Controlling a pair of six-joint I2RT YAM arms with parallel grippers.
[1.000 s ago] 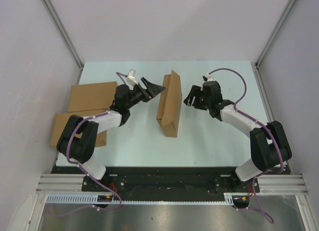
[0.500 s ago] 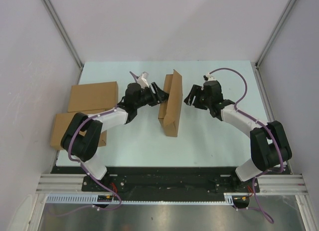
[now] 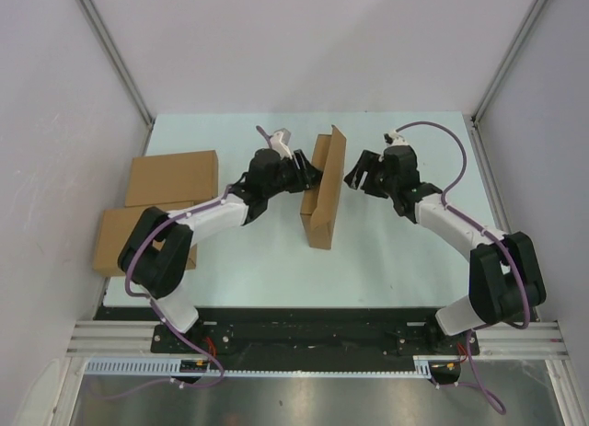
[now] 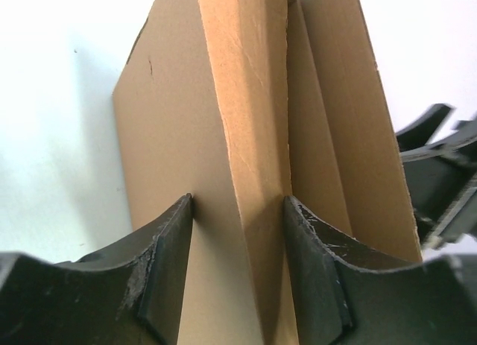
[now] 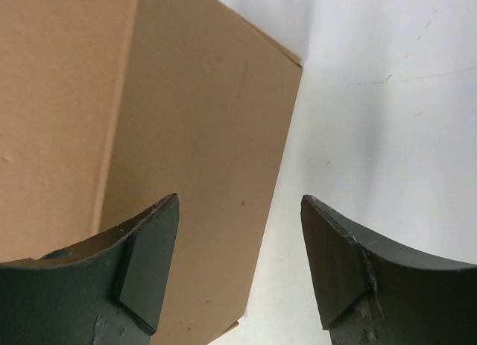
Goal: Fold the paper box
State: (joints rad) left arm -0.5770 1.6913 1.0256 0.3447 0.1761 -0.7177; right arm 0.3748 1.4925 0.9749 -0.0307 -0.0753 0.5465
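From above we see the paper box [image 3: 322, 189] standing on its long edge in the middle of the bench [image 3: 386, 251], one panel leaning open. The left arm [image 3: 207, 216] stretches in low from the left, the right arm [image 3: 442, 219] from the right. The left wrist view shows us the left fingers [image 4: 168, 263] closed on a doubled wall, one against each face. The right fingers [image 5: 145, 259] gape wide, holding nothing, with the box's outer face just beside one of them.
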